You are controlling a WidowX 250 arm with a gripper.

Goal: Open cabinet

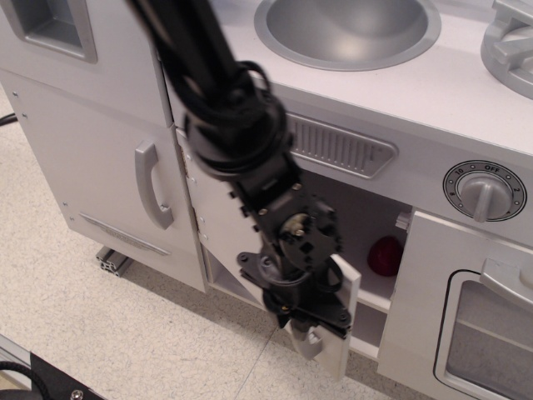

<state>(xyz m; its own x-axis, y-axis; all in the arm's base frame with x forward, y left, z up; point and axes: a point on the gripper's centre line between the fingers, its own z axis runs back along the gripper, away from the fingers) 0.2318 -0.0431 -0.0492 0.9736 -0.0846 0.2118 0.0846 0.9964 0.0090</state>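
Note:
The white cabinet door [218, 223] below the sink stands swung well out toward me on its left hinges. Its free edge [347, 321] is at the lower middle. My black gripper [306, 327] hangs over that edge and is shut on the door's grey loop handle [306, 340], whose lower end shows below the fingers. The cupboard inside [366, 218] is open to view, with a shelf and a dark red round thing [385, 255] on it.
A taller white door with a grey handle [153, 185] stands at the left. The windowed oven door [487, 342] and a timer knob [485, 191] are at the right. The metal sink bowl [350, 25] is on top. Speckled floor lies in front.

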